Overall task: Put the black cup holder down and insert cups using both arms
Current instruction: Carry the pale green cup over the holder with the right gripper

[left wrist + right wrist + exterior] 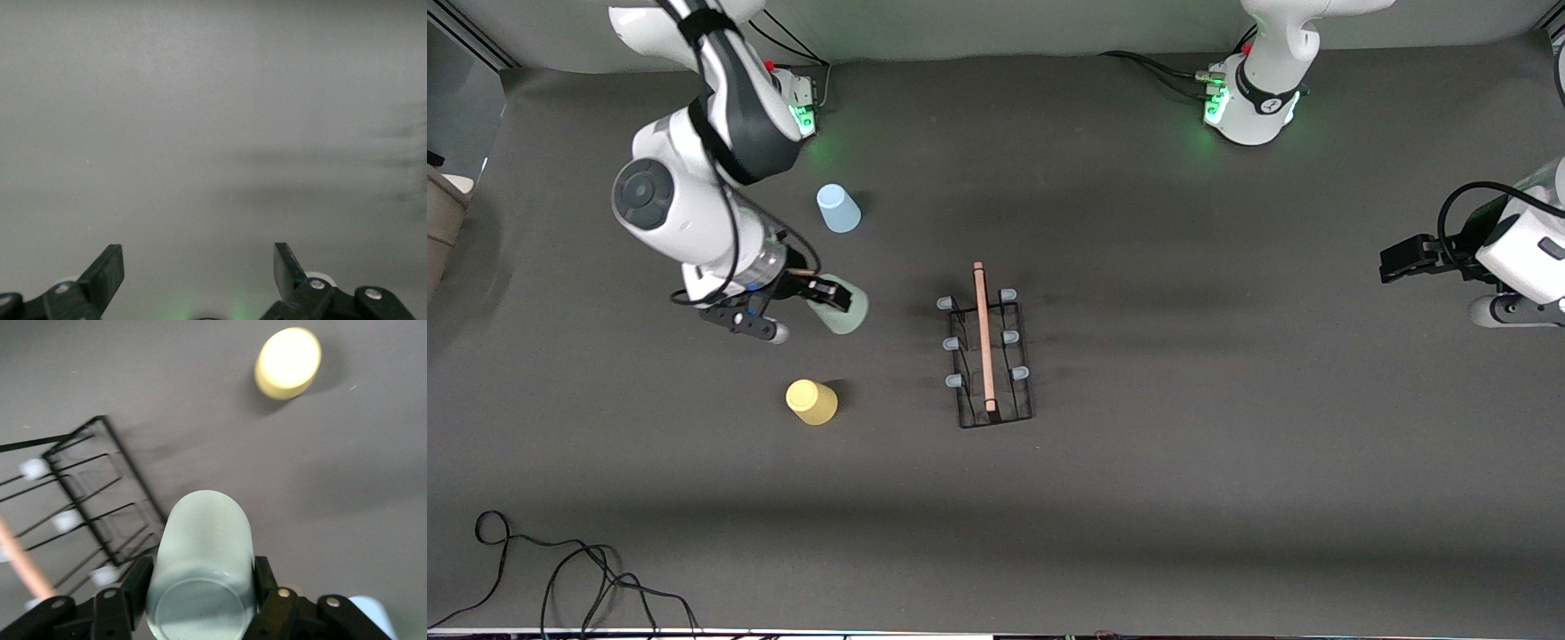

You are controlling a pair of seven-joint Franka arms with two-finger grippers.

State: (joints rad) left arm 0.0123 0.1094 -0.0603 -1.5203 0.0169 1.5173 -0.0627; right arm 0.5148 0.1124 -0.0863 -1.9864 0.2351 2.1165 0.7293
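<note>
One pale grey-green tapered plastic cup [843, 308] is clamped in the right pincer [818, 290], next needing carriage toward three o'clock onto the black wire rack [991, 360]'s pegs; the left pincer [1392, 260] waits open.

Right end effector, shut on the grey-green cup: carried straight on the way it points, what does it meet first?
Unclear; just where the right end effector and its grey-green cup point can't be told for sure, with the black cup holder off to the side.

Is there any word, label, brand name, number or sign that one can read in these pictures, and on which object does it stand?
None: no readable text on the cups, the black cup holder, the arms or the table.
</note>
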